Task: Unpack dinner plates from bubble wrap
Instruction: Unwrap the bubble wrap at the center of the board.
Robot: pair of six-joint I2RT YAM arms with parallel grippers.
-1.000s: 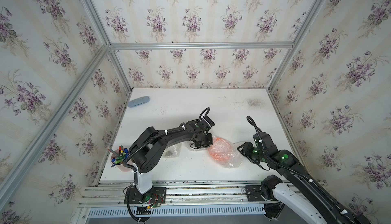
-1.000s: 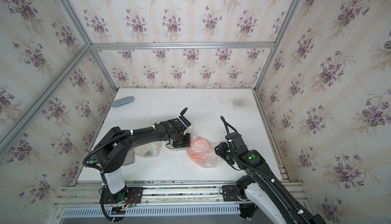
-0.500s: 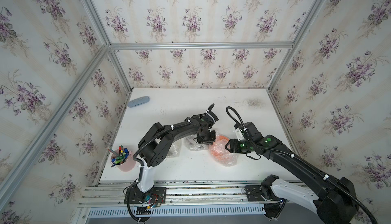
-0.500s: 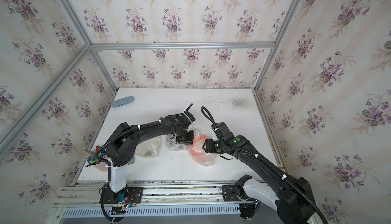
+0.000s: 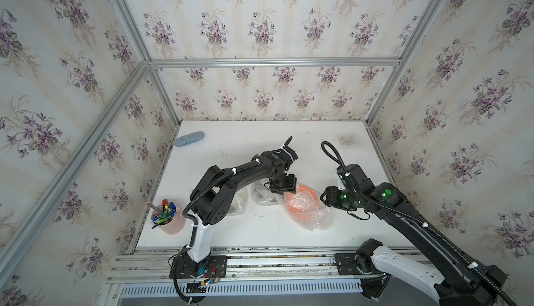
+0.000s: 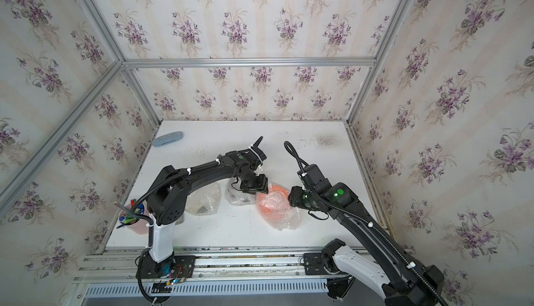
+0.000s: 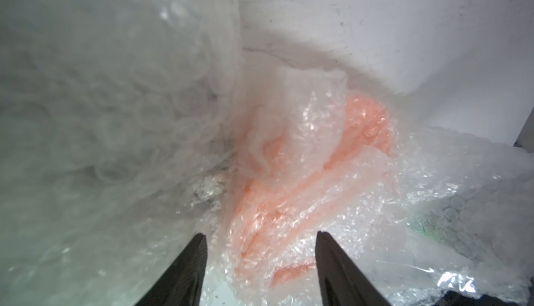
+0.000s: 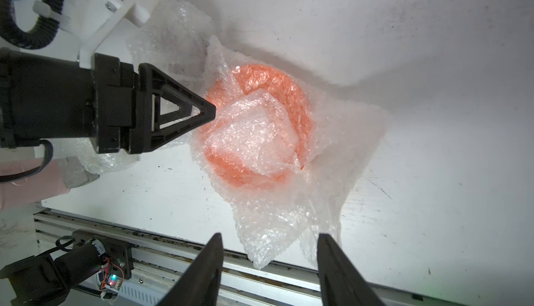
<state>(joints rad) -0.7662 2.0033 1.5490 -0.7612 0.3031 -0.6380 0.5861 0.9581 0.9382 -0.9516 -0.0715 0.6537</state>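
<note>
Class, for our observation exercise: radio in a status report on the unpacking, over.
Left gripper open at rim of orange plate. Right gripper open, holding nothing. Plate partly covered by bubble wrap. Wrapped bundle close beside left gripper.

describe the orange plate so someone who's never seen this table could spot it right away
On the white table, three bundles of bubble wrap lie in a row near the front. The orange plate is in the bundle closest to the right arm. It alone glows bright orange through the plastic; the middle bundle and the left bundle look pale grey.
</note>
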